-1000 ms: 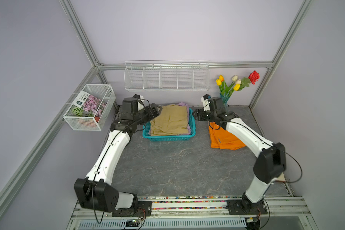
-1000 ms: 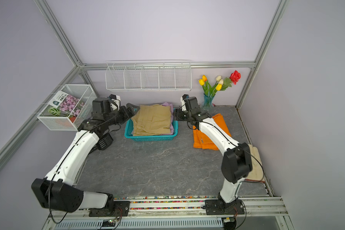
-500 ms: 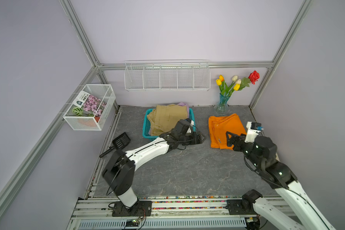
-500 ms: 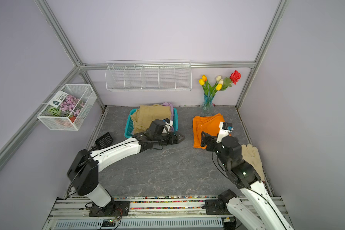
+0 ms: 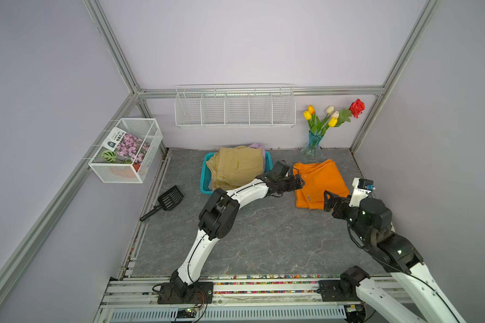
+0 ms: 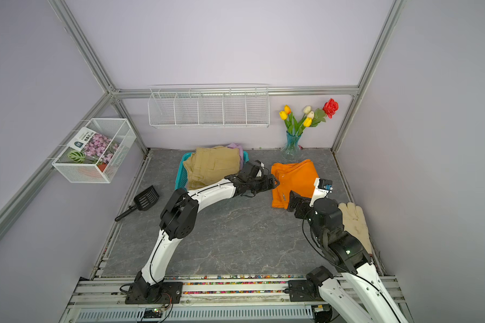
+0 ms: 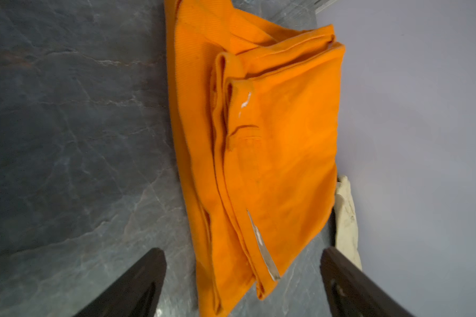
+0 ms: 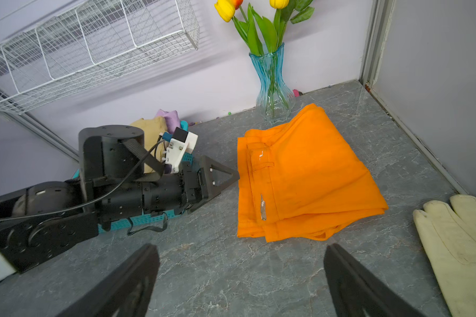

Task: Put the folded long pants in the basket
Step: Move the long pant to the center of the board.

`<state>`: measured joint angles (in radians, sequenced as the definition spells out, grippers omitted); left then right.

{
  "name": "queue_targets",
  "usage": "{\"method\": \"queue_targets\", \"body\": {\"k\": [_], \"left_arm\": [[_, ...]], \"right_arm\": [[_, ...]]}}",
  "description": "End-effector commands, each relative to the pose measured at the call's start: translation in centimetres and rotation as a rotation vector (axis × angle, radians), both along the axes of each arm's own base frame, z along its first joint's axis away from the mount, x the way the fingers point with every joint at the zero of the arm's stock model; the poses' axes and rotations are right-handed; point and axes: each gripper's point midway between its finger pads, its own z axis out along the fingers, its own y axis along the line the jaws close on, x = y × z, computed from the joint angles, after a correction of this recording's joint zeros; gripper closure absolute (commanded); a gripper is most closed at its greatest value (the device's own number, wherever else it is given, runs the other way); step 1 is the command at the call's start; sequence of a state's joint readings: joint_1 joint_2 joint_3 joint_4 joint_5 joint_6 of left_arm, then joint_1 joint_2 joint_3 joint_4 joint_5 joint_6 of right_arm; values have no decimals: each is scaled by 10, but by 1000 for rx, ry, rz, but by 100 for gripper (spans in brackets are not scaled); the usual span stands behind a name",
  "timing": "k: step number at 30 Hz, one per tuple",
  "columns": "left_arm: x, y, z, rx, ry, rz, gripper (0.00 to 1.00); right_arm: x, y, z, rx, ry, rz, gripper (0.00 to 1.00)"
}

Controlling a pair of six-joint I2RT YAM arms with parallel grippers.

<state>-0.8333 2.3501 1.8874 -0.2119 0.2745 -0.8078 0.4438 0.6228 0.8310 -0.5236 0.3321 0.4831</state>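
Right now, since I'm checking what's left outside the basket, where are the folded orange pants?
In both top views, the folded orange pants lie on the grey tabletop, right of the teal basket, in front of the blue glass vase.

Both top views: high above table [image 5: 263,237] front edge, angled down, whole scene shared. Left wrist: low, close, facing right edge; right wrist: facing back edge; both share orange pants [image 7: 280,153].

The left arm [image 5: 244,193] bends at the elbow and reaches to the middle of the frame. The left claw [image 5: 299,181] is spread wide. The right claw [image 5: 328,199], lower right, is spread wide too.
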Motion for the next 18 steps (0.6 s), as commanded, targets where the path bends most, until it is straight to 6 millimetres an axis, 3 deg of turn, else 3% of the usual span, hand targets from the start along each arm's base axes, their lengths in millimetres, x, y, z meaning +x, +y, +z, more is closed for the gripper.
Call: {"method": "queue_targets", "body": {"k": [1, 5, 9, 14, 18], "left_arm": [[7, 7, -29, 84, 46, 48, 8], [9, 6, -43, 126, 53, 74, 8], [9, -8, -57, 99, 91, 38, 8], [4, -22, -70, 71, 134, 2, 18], [-1, -27, -72, 66, 135, -13, 19]], "right_arm": [[1, 2, -2, -11, -7, 17, 2], [-3, 2, 2, 3, -28, 23, 2], [-7, 1, 5, 13, -43, 29, 2], [-6, 2, 3, 11, -30, 30, 2], [-5, 4, 1, 13, -24, 38, 2]]}}
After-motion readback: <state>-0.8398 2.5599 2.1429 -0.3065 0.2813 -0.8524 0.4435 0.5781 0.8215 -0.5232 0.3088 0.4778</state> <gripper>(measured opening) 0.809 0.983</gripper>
